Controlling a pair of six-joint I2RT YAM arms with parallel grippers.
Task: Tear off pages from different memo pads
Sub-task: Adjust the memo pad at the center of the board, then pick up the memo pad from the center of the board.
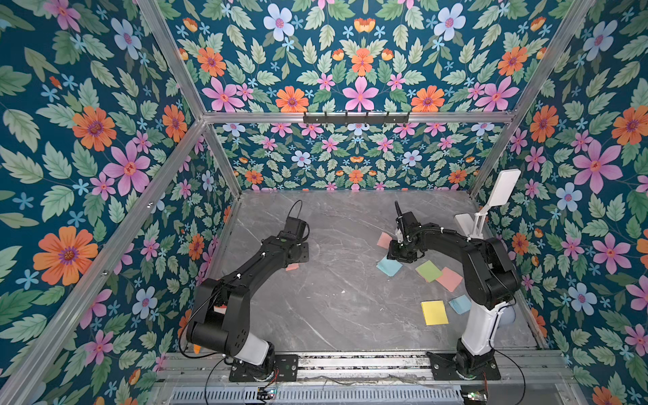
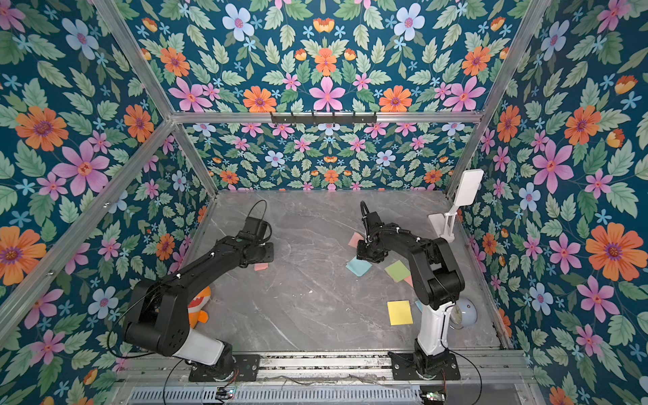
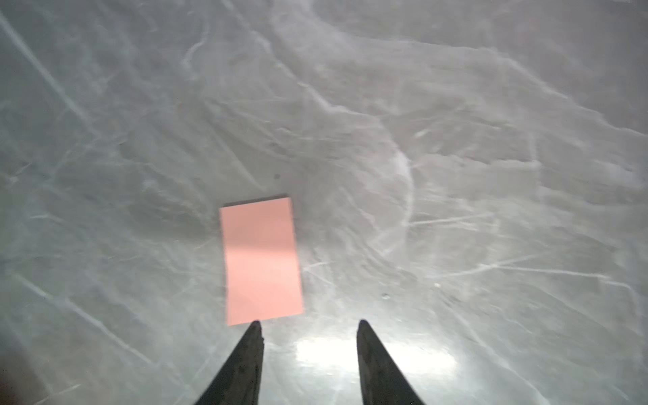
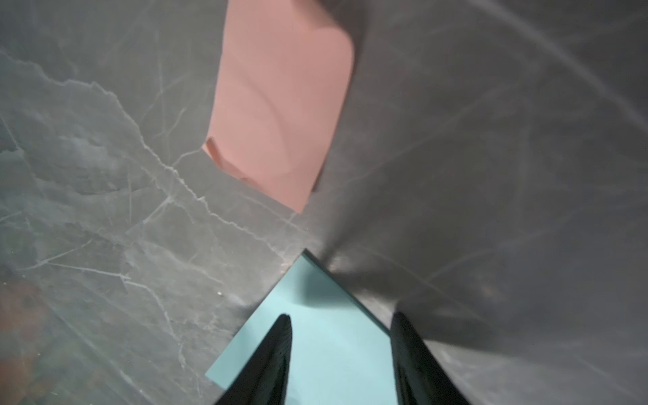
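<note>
**M:** Grey marble tabletop (image 1: 336,315), floral walls all round. Left gripper (image 3: 308,324)?

**J:** Fingers (image 3: 245,361) apart, nothing between them. Flat pink page (image 3: 261,261) lies on the marble just ahead of one fingertip. That tip meets the page's near edge in the left wrist view. Contact unclear, view from above hides any gap.

**M:** Right gripper (image 4: 338,315)?

**J:** Fingers (image 4: 273,361) apart too, low over the blue memo pad (image 4: 315,350). One finger is over the pad face, the other is past the pad's edge, over bare marble. A pad corner pokes out ahead of the tips. Can't tell if either tip touches it.

**M:** Anything ahead of it?

**J:** Curled pink page (image 4: 280,115), further ahead of the right fingers, one corner lifted, apart from the pad.

**M:** Other paper?

**J:** In a top view, back behind the right fingers toward the arm base: green square (image 1: 428,270) touching a pink square (image 1: 450,278). Then a yellow square (image 1: 434,312) with a blue square (image 1: 460,303) just beside it. Pad or single sheet, can't tell.

**M:** Non-task items?

**J:** White folding stand (image 1: 505,186) at the wall beyond the right arm. Orange plush (image 2: 200,317) under the left arm.
</note>
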